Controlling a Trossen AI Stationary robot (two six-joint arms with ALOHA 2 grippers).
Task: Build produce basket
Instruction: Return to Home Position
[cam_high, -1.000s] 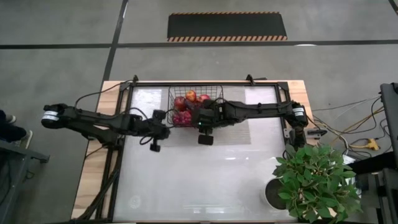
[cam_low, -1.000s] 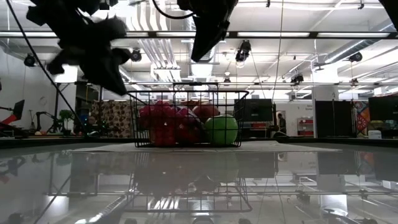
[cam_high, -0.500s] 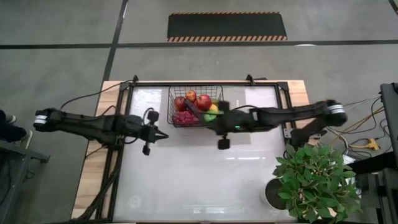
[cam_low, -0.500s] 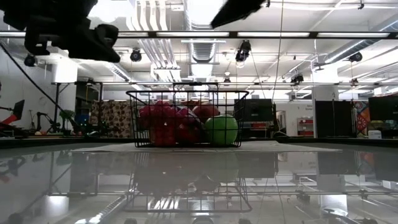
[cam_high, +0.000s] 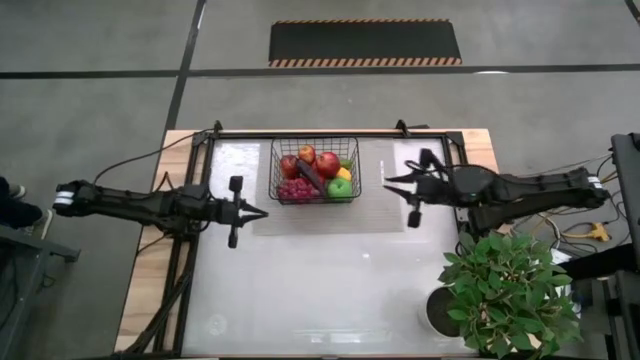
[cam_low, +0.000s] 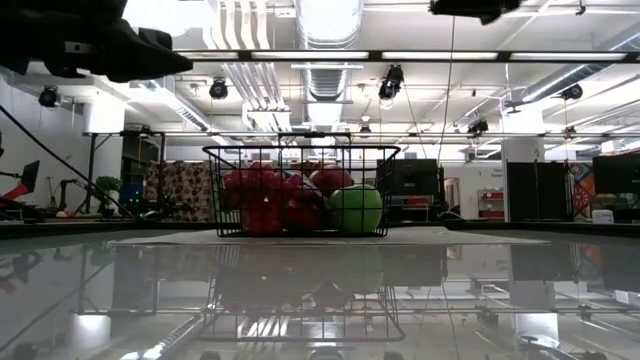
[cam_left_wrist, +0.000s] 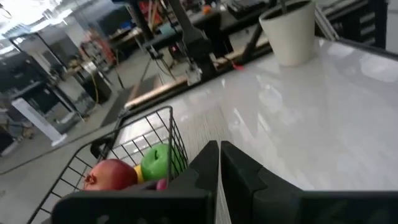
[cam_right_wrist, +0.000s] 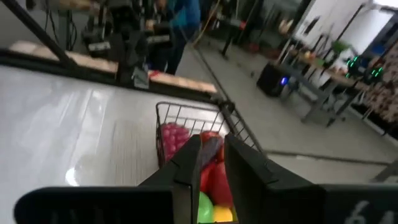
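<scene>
At the upper middle of the high view, the basket (cam_high: 273, 170) stands on a pale mat (cam_high: 380, 215) on the table (cam_high: 300, 300). It holds the produce: red apples (cam_high: 328, 163) along its upper part, grapes (cam_high: 295, 188) at lower left, a green apple (cam_high: 340, 187) at lower right with a lemon (cam_high: 345, 174) just above it, and a dark eggplant (cam_high: 312, 176) lying slantwise across the middle. In the low view the grapes fill the basket's left half and the green apple sits at its right.

The left gripper (cam_high: 258, 211) hangs left of the basket and slightly below it, apart from it and pointing right. In its wrist view its fingers (cam_left_wrist: 205, 165) are pressed together on nothing.

The right gripper (cam_high: 392, 180) hangs right of the basket, well apart and pointing left. In its wrist view its fingers (cam_right_wrist: 186, 162) leave a narrow gap, empty, with the basket beyond.

A potted plant (cam_high: 510, 290) fills the lower right corner.
</scene>
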